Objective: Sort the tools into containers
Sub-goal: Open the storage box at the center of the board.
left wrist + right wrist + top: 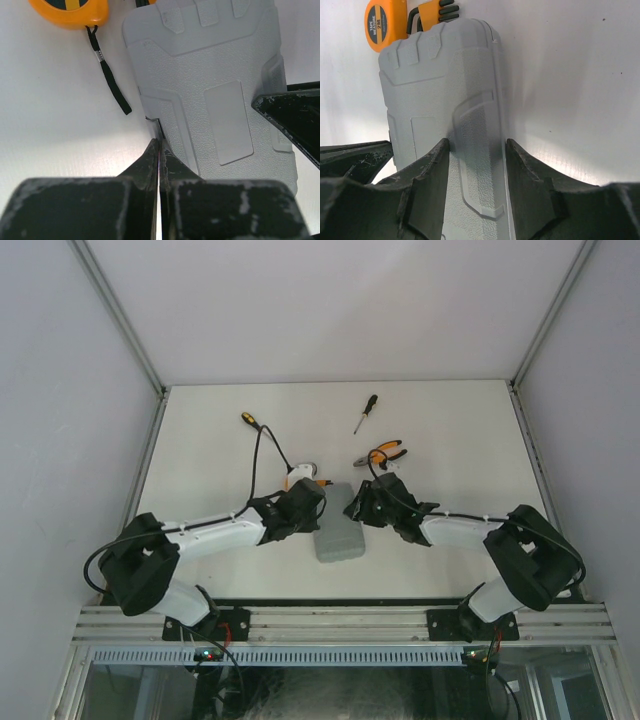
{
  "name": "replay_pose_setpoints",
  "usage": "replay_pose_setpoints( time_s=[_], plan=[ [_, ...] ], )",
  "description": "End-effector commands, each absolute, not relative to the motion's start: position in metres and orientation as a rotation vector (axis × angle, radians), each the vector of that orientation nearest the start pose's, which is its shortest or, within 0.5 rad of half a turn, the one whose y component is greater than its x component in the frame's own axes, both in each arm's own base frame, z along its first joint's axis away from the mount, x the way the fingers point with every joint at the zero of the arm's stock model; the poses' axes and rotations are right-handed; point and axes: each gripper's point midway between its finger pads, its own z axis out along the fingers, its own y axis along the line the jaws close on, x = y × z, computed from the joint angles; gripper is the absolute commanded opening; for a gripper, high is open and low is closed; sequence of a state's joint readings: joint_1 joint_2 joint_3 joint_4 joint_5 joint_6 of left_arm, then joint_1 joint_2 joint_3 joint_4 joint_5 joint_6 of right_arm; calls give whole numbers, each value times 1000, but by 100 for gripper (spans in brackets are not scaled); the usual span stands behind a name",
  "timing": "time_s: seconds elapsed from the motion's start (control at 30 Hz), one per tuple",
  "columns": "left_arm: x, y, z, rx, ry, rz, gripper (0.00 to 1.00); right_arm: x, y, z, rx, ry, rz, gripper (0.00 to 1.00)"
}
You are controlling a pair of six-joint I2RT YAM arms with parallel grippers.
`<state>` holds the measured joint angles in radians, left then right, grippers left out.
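Observation:
The grey tool case lies closed near the table's front middle. It also shows in the left wrist view and the right wrist view. My left gripper is shut and empty, its tips at the case's left edge. My right gripper is part shut and grips the case's right edge, one finger over the lid and one over the table. The orange tape measure and the hex key set lie just beyond the case. Two screwdrivers and the pliers lie farther back. The black ring is partly in view just behind my left gripper.
The tape measure's black strap trails on the table left of the case. A cable runs from the left arm toward the left screwdriver. White walls enclose the table on three sides.

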<state>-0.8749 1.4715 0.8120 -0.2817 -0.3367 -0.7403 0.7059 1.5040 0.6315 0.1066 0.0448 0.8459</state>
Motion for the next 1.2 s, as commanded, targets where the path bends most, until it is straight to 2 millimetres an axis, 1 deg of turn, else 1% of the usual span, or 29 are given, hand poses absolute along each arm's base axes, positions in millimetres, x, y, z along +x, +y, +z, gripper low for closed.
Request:
replay_pose_setpoints(
  time_s=[0.0, 0.17, 0.37, 0.53, 0.63, 0.8, 0.87, 1.0, 1.1, 1.17],
  plan=[
    [209, -178, 9, 146, 2643, 110, 0, 217, 198, -35, 190, 2692, 364, 33],
    [206, -164, 10, 142, 2649, 188, 0, 216, 196, -37, 193, 2694, 358, 31],
    [202, -152, 11, 130, 2651, 220, 0, 216, 193, -40, 199, 2697, 347, 28],
    [199, -143, 10, 109, 2663, 226, 0, 216, 192, -42, 192, 2700, 336, 25],
    [199, -138, 12, 85, 2662, 228, 0, 215, 191, -43, 190, 2701, 330, 25],
    [200, -132, 20, 51, 2647, 213, 0, 215, 191, -45, 188, 2706, 328, 25],
    [201, -126, 23, 30, 2639, 216, 0, 215, 192, -44, 187, 2703, 331, 24],
    [200, -116, 23, -12, 2640, 208, 0, 215, 192, -44, 185, 2703, 333, 24],
    [204, -120, 31, -29, 2610, 150, 0, 215, 193, -43, 181, 2701, 340, 24],
    [207, -129, 41, -46, 2567, 46, 4, 215, 194, -40, 177, 2695, 348, 24]
  ],
)
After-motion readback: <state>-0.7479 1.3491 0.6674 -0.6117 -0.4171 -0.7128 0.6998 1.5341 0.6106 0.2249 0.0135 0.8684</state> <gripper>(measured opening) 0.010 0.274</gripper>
